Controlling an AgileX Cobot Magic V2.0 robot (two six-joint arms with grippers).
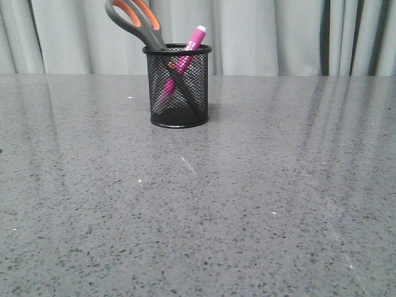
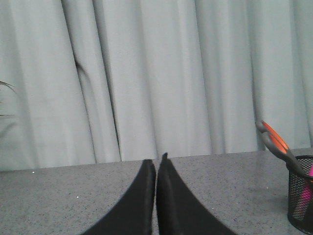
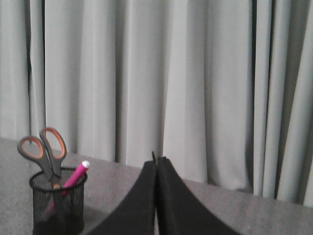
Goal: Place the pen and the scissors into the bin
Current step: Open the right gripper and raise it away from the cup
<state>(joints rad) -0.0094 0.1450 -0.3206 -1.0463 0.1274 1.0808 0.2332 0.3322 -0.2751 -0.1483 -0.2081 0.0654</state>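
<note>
The black mesh bin stands upright at the far middle of the grey table. The magenta pen leans inside it, white tip up. The scissors stand in it, blades down, grey and orange handles above the rim. Neither gripper shows in the front view. My left gripper is shut and empty, well left of the bin, where the scissors stick out. My right gripper is shut and empty, right of the bin holding the scissors and the pen.
A pale grey curtain hangs behind the table's far edge. The speckled grey tabletop stretches from the bin to the near edge.
</note>
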